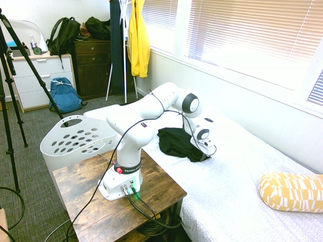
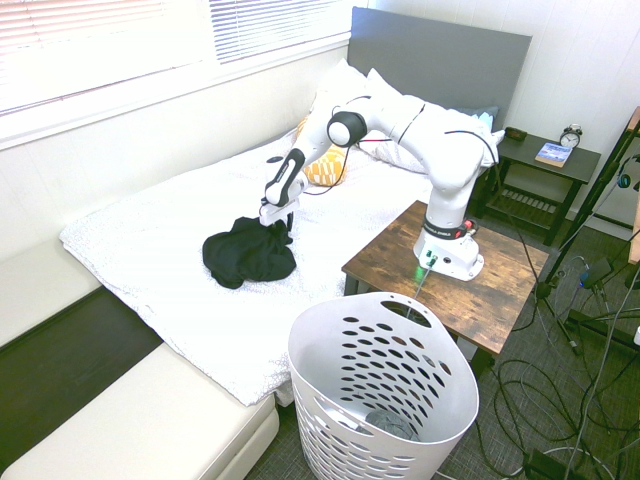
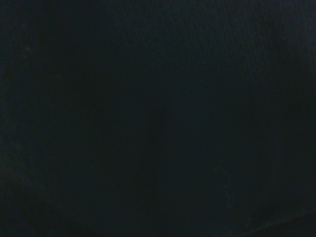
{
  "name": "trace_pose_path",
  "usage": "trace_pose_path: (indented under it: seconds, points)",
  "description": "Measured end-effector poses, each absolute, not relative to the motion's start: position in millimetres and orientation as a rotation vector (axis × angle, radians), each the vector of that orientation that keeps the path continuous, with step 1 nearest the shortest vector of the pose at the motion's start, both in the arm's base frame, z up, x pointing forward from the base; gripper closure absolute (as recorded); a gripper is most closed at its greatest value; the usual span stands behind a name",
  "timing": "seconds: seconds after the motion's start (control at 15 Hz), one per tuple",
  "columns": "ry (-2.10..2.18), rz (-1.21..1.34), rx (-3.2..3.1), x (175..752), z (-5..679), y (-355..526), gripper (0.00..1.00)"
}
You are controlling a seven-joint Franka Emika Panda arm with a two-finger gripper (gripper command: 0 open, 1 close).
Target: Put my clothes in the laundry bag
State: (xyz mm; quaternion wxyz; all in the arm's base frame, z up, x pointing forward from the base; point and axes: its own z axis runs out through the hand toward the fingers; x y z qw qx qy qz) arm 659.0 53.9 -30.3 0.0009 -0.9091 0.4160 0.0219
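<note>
Claw: the gripper [image 2: 277,226] points straight down and its tips are sunk in the near edge of the black garment – the fingers look spread apart, nothing pinched or lifted.
Close-up: the wrist view is nothing but dark cloth [image 3: 158,118], edge to edge.
Clothes: the black garment [image 2: 247,254] lies bunched in a heap on the white bedspread [image 2: 150,250], near the side of the bed that faces the wooden table – the claw sits on the end of the heap towards the pillows.
Arm: the white arm [image 1: 146,108] bends low from its base on the wooden table [image 2: 500,290] and reaches out over the mattress.
Laundry basket: the white basket [image 2: 385,400] with oval holes stands on the floor just beside the table, at the corner of the bed, well apart from the garment; something greyish lies at its bottom.
Bed: a yellow patterned cushion [image 1: 291,191] rests further up the mattress, white pillows behind the arm.
Room: a yellow jacket [image 1: 139,38] hangs by the window, a blue backpack [image 1: 64,95] leans at the white drawers.
</note>
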Motion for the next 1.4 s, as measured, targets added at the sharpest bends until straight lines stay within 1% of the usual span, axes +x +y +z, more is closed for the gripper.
trace_pose_path:
  seconds: [0.4, 1.07, 1.2, 1.4]
  points:
    - [1.273, 0.108, -2.818, 656, -32, 65, 1.0]
    - [1.215, 0.078, -2.836, 654, -26, 92, 1.0]
    - [1.204, 0.056, -2.854, 653, -10, 98, 1.0]
    - [1.175, -0.034, -2.88, 655, 61, 115, 1.0]
